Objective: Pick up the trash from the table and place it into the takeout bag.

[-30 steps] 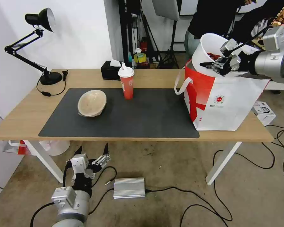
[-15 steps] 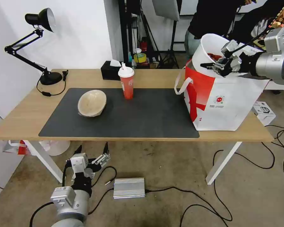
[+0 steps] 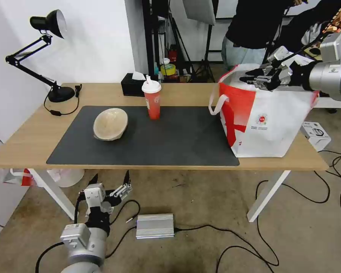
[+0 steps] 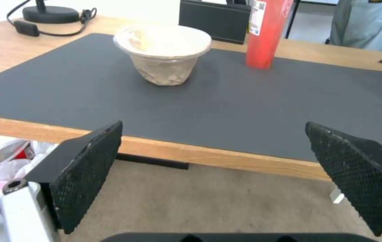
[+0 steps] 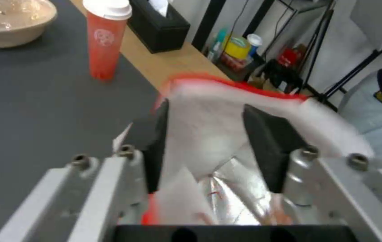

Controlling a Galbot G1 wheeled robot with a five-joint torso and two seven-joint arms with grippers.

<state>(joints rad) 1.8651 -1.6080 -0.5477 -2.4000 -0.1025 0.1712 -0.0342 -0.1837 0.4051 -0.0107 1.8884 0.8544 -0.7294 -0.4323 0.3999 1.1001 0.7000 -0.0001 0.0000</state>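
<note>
Our right gripper [image 3: 258, 79] hangs with fingers spread and empty over the mouth of the takeout bag [image 3: 265, 121] at the table [image 3: 22, 148]'s right end. The red paper cup [image 3: 152, 99] and beige pulp bowl [image 3: 110, 123] stand upright toward the mat's far-left part. We judge them nearer our left gripper [image 3: 110, 182], which waits wide open below the table's front edge.

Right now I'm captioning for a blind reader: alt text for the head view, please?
The right gripper, open, hovers over the mouth of the takeout bag at the table's right end. A pulp bowl and red cup stand on the dark mat; the left gripper hangs open below the table's front edge.
</note>
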